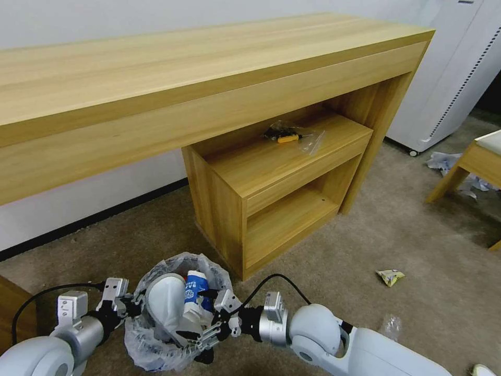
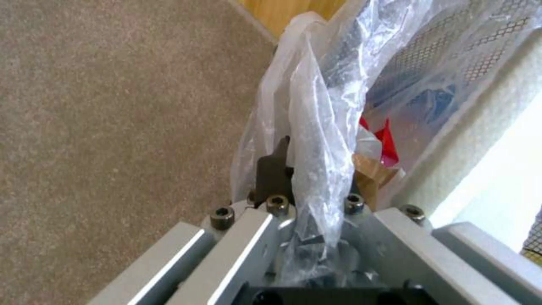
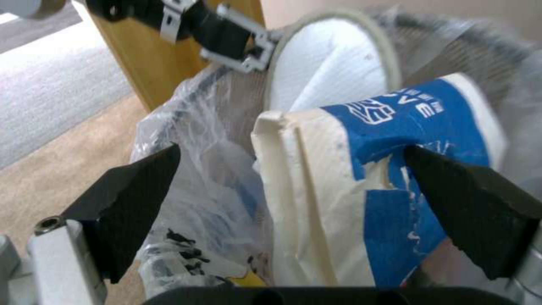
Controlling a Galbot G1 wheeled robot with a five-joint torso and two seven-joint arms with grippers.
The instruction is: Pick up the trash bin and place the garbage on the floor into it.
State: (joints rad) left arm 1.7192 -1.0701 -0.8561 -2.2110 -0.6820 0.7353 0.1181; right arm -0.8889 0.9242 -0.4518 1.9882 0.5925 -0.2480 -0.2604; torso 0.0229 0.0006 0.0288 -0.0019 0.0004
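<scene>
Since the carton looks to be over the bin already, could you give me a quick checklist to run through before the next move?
1. Left gripper clamped on the trash bin rim and bag: ok.
2. Blue-white carton inside the bin: ok, standing next to the white slipper.
3. Right gripper released: ok, fingers spread wide, though one fingertip sits against the carton.
4. Bin level: cannot tell.
5. Floor cleared: not ok, a yellow wrapper and crumpled paper lie on the carpet.
</scene>
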